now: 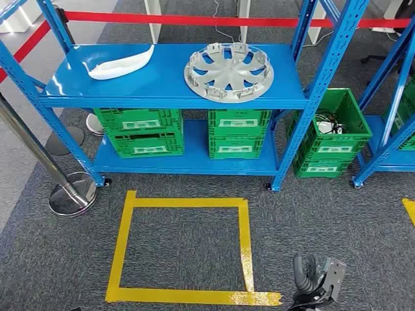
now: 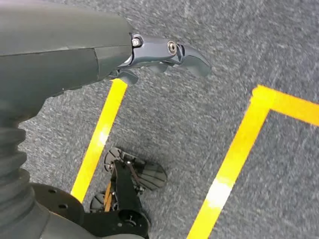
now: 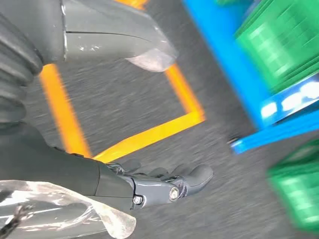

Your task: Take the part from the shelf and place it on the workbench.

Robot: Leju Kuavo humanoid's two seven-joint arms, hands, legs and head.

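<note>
The right hand [image 1: 313,280] is seen low at the near right of the head view, over the grey carpet [image 1: 186,240], with nothing held and its dark fingers loosely extended; in the right wrist view the same hand [image 3: 165,181] is shown with fingers stretched out side by side and a thick grey thumb [image 3: 150,52] apart from them, empty. The left hand [image 2: 165,52] is shown in the left wrist view hanging above the carpet, fingers straight and close together, holding nothing.

The part, a silver hubcap [image 1: 228,70], is laid flat on the top level of the blue shelf [image 1: 166,91], towards its right end and well apart from both hands. A white curved panel [image 1: 120,64] is placed on the same level, to the left of the hubcap and not touching it. On the lower level, green crates [image 1: 139,133] are stacked beneath the panel and further green crates [image 1: 240,134] beneath the hubcap. Another green crate [image 1: 335,133] with cables inside is stacked on a further one on the floor just right of the shelf's right post.

A rectangle of yellow tape [image 1: 183,246] is marked on the carpet in front of the shelf, its near right corner beside the right hand. A chrome stanchion base [image 1: 72,194] is stood at the left, and a red barrier belt [image 1: 196,21] is stretched behind the shelf
</note>
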